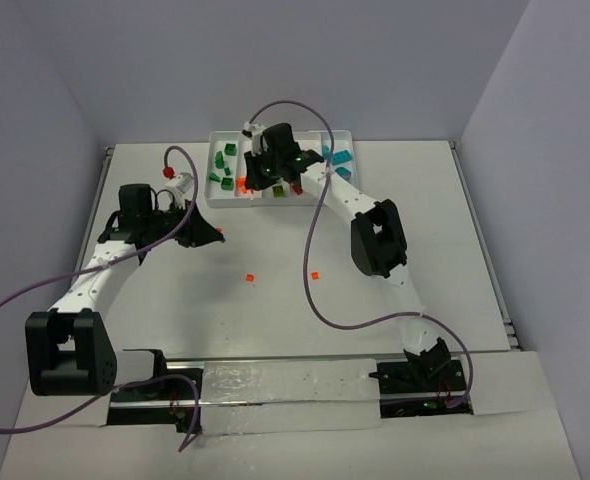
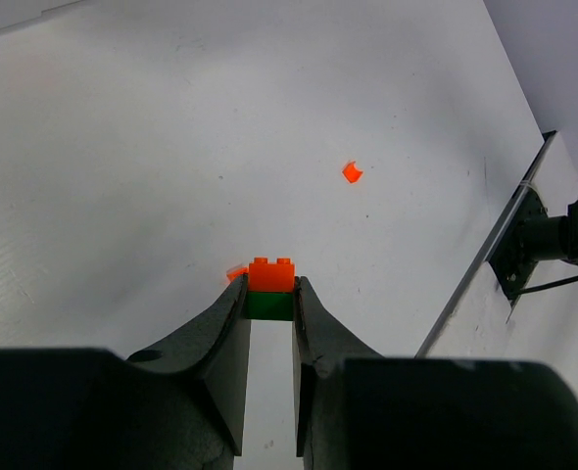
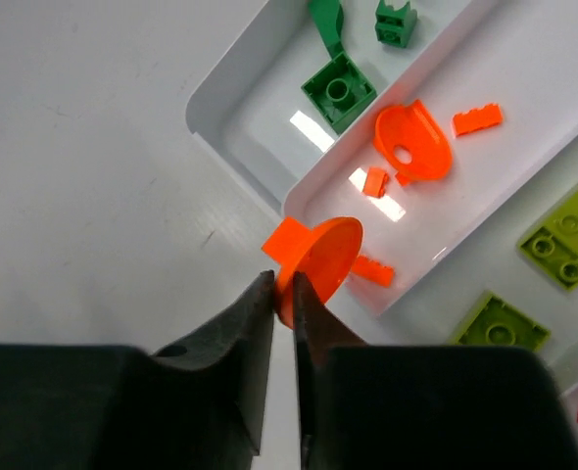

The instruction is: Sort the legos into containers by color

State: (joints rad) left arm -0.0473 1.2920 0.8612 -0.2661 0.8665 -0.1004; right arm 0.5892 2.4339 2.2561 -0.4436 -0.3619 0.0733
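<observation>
My left gripper (image 2: 270,296) is shut on a small stack, an orange brick on a dark green one (image 2: 270,276), held above the bare table; in the top view this gripper (image 1: 213,235) is left of centre. My right gripper (image 3: 283,287) is shut on the rim of a round orange dish-shaped lego (image 3: 320,255), which hangs over the near end of the white tray (image 3: 203,86), at its orange compartment. That compartment holds another orange dish (image 3: 413,143) and small orange bits. Dark green bricks (image 3: 338,91) lie in the compartment beside it, lime plates (image 3: 563,245) in the other neighbour.
Two small orange bits (image 1: 250,276) (image 1: 316,273) lie loose mid-table; one (image 2: 352,172) shows ahead of the left gripper, another (image 2: 235,273) beside its fingertip. Teal bricks (image 1: 343,158) sit in the tray's right compartment. Purple cables loop over the table by both arms.
</observation>
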